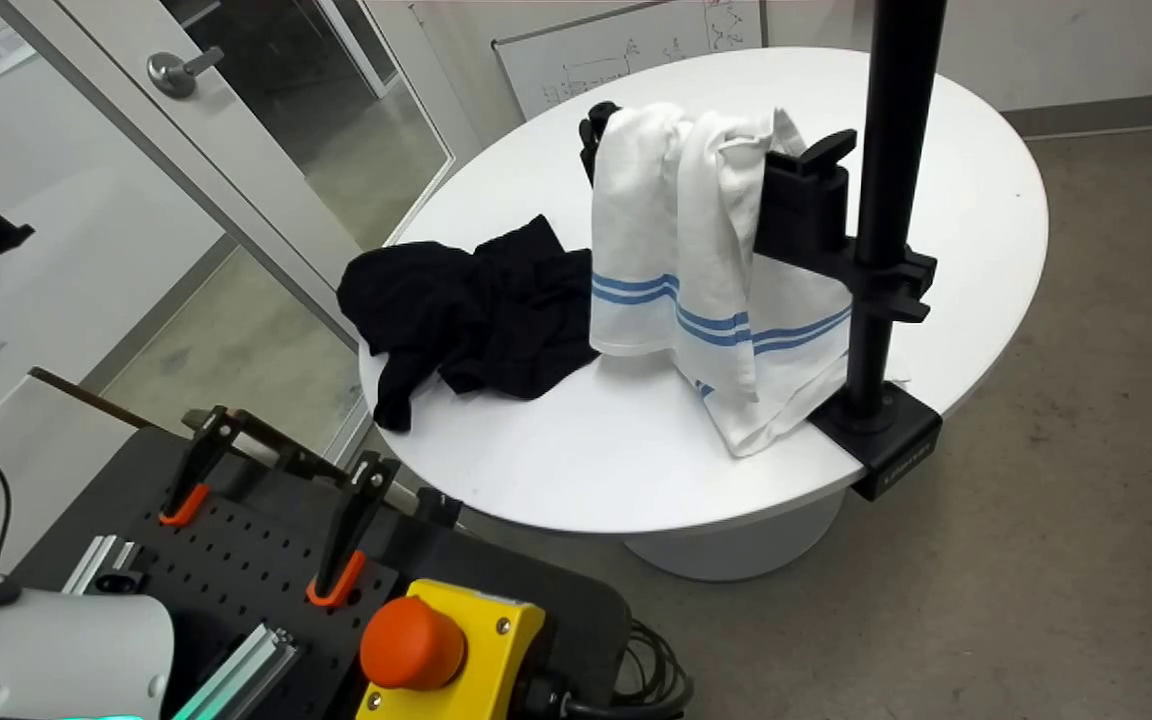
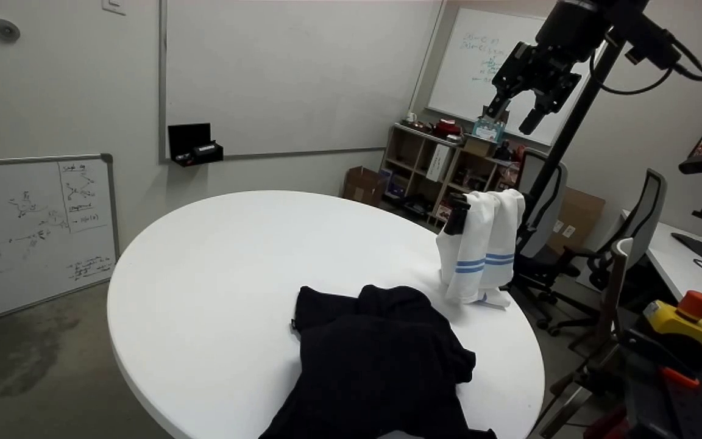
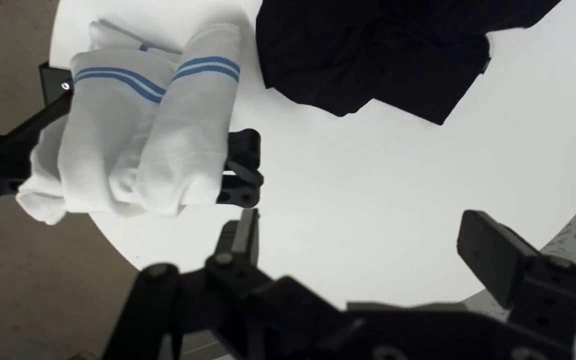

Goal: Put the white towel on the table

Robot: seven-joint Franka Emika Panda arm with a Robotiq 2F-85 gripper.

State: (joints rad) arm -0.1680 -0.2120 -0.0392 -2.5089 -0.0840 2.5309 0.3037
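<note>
The white towel with blue stripes (image 1: pixel 636 230) hangs draped over a black clamp arm above the white round table (image 1: pixel 536 470). Its lower corner rests on the table near the stand base. The towel shows also in an exterior view (image 2: pixel 479 244) and at the left of the wrist view (image 3: pixel 188 130). My gripper (image 2: pixel 511 119) is high above the towel and apart from it. In the wrist view my gripper (image 3: pixel 360 225) is open with nothing between its fingers. The towel lies to the left of and beyond the fingers there. My gripper is out of view in the remaining exterior view.
A black pole (image 1: pixel 891 150) is clamped to the table edge and carries the arm (image 1: pixel 806 205) under the towel. A crumpled black cloth (image 1: pixel 486 310) lies on the table beside the towel. A yellow box with a red button (image 1: pixel 466 650) sits on the robot's dark bench.
</note>
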